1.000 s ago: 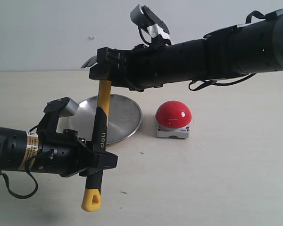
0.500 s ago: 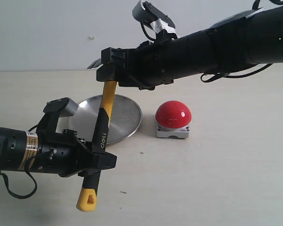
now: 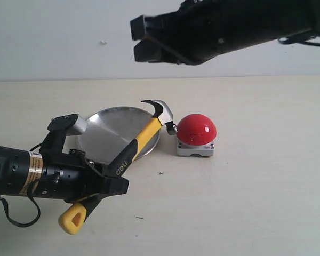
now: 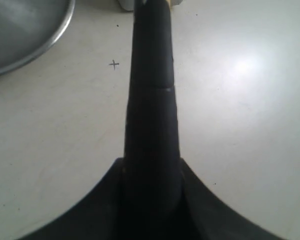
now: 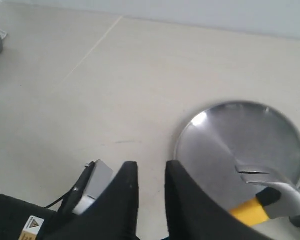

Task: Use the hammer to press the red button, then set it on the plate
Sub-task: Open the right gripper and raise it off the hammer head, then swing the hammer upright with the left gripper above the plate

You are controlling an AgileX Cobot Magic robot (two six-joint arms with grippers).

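Two grippers appeared in the exterior view. At lower left, the left gripper (image 3: 113, 185) was clamped around the black lower part of the claw hammer (image 3: 140, 142), whose yellow looped end stuck out below it toward the bottom edge. The hammer slanted up to the right, its yellow shaft crossing the right rim of the round silver plate (image 3: 98, 140) near frame centre. Its dark head lay just beside the left side of the red button (image 3: 196, 129); contact could not be confirmed. The button sat on its grey square base on the pale table (image 3: 256, 186), right of the plate. At the top of the frame, the right gripper (image 3: 140, 40) hung well above the hammer head, its fingers narrowly apart and holding nothing.
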